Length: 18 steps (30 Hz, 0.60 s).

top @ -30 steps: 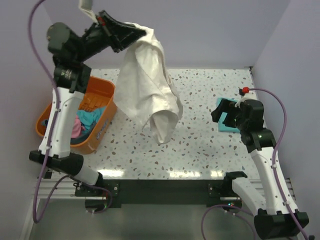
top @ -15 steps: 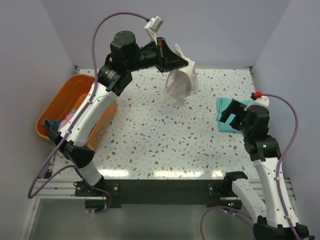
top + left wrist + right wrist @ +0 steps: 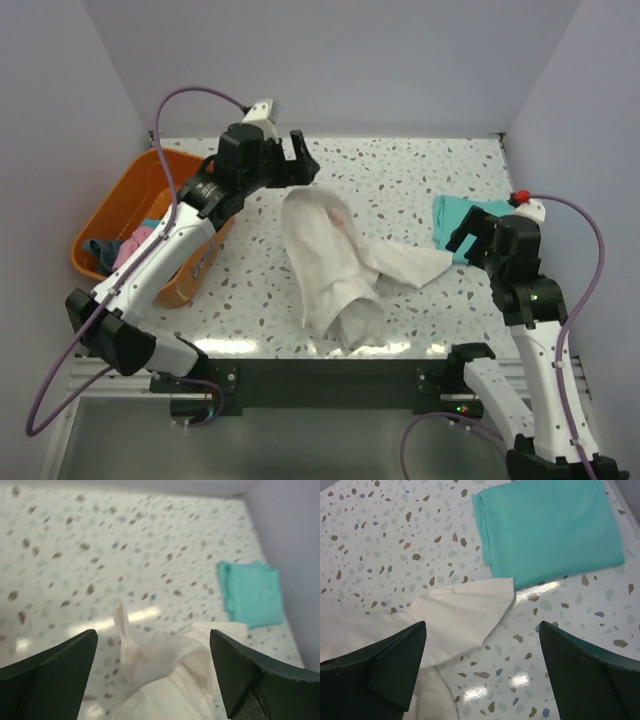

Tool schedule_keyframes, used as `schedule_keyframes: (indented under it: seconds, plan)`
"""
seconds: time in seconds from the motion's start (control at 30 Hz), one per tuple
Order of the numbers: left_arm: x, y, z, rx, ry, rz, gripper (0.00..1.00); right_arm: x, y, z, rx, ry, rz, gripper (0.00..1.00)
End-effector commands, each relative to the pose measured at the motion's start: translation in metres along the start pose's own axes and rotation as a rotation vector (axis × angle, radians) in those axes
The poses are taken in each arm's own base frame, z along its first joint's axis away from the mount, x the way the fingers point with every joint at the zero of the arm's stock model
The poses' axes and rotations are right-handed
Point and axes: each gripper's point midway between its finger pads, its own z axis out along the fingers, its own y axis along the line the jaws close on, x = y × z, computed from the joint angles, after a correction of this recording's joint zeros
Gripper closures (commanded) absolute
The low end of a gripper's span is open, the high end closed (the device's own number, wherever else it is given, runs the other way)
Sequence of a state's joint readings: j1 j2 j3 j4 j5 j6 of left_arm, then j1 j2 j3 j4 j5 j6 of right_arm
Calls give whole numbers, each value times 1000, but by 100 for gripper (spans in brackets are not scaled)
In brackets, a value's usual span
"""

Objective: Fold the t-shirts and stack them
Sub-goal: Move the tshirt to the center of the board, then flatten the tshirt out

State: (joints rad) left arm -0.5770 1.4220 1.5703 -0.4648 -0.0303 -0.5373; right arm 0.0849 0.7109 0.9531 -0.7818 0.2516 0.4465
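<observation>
cream shirt: crumpled heap, centre-near on table; one flap trails right, toward the teal.
teal shirt: folded, far right.
left gripper: spread, empty, above the heap's far end.
right gripper: spread, empty, by the teal.
next: probably flatten first; pinch opposite corners, pull taut.

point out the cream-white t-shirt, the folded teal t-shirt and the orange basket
cream-white t-shirt (image 3: 325, 260), top external view, middle of the crumpled body
folded teal t-shirt (image 3: 550, 525), right wrist view, centre of its top layer
orange basket (image 3: 125, 200), top external view, bare inner wall
</observation>
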Motion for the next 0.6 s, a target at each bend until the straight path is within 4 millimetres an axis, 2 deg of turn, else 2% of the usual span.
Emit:
schedule_keyframes:
  seconds: [0.0,0.07,0.1,0.13,0.17,0.23,0.27,0.33,0.37,0.43,0.47,0.53,0.57]
  plan:
    - [80,121,11,-352,175,-48,0,4,3,-1,-9,35,14,1]
    - [92,144,-3,-417,175,-85,0,22,7,8,-25,109,5,2]
    - [110,158,-14,-468,189,-87,0,31,14,11,-63,147,4,1]
    - [121,162,-19,-476,204,-106,0,36,19,16,-84,162,17,1]
    - [151,165,-23,-461,270,-122,0,52,18,25,-81,208,13,1]
    - [174,161,-33,-428,317,-158,0,61,23,32,-101,235,20,1]
    - [204,162,-43,-435,392,-154,0,69,22,36,-97,261,19,1]
    - [228,156,-56,-450,432,-170,0,75,30,40,-119,276,23,1]
    - [255,148,-67,-437,503,-137,0,84,31,44,-115,300,17,1]
    - [276,141,-81,-438,548,-178,0,93,35,47,-112,315,-1,1]
    - [299,141,-94,-436,613,-186,0,105,36,50,-105,344,-18,1]
    - [311,139,-109,-436,627,-235,0,111,38,54,-103,350,-17,1]
    - [329,141,-121,-440,669,-238,0,120,35,57,-95,365,-19,1]
